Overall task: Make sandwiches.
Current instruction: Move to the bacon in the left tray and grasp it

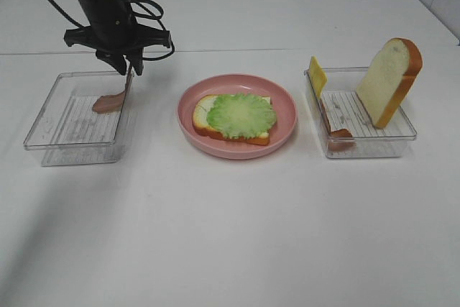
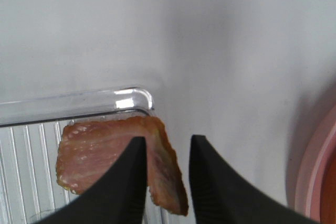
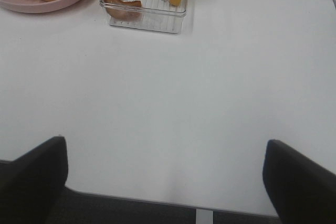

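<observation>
Left gripper (image 2: 167, 145) clamped bacon (image 2: 94, 156) edge at tray's (image 1: 86, 75) 2 o'clock corner; we judged it limp, light, slippery. Right gripper (image 3: 164, 142) gaped, empty.

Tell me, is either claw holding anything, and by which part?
The left gripper pinches the bacon strip by one end, at a corner of the tray. The right gripper is open, holding nothing.

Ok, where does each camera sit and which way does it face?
Exterior high: mounted high, looks down on left tray, pink plate, right tray; left gripper shows.
Left wrist: looks down between its fingers at the bacon strip by the left tray's corner.
Right wrist: low, faces across the table to the right tray; open right gripper shows.
All share the pink plate.
</observation>
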Robot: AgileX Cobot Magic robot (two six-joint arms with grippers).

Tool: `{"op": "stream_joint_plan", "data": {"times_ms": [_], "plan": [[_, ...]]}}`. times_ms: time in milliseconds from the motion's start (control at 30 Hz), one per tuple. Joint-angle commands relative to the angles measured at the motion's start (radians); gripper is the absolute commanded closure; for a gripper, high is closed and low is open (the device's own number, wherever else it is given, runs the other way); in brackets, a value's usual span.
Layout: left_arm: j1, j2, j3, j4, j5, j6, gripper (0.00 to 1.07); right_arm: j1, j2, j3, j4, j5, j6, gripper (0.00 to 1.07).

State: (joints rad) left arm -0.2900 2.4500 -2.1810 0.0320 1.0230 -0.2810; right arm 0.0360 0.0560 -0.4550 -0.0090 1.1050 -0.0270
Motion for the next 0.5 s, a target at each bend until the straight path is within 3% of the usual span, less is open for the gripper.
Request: {"op": "stream_joint_plan", "data": {"times_ms": [33,500], "plan": [[0.001,-0.002,0.002,0.005,0.005,-0.01,1.03,0.0,-0.003,0.001,0.003,-0.004,0.0,0.09],[0.001,-0.005,-0.02,0.025,0.073,-0.012,1.07,0.0,-0.003,0.001,0.003,-0.004,0.0,0.09]]}}
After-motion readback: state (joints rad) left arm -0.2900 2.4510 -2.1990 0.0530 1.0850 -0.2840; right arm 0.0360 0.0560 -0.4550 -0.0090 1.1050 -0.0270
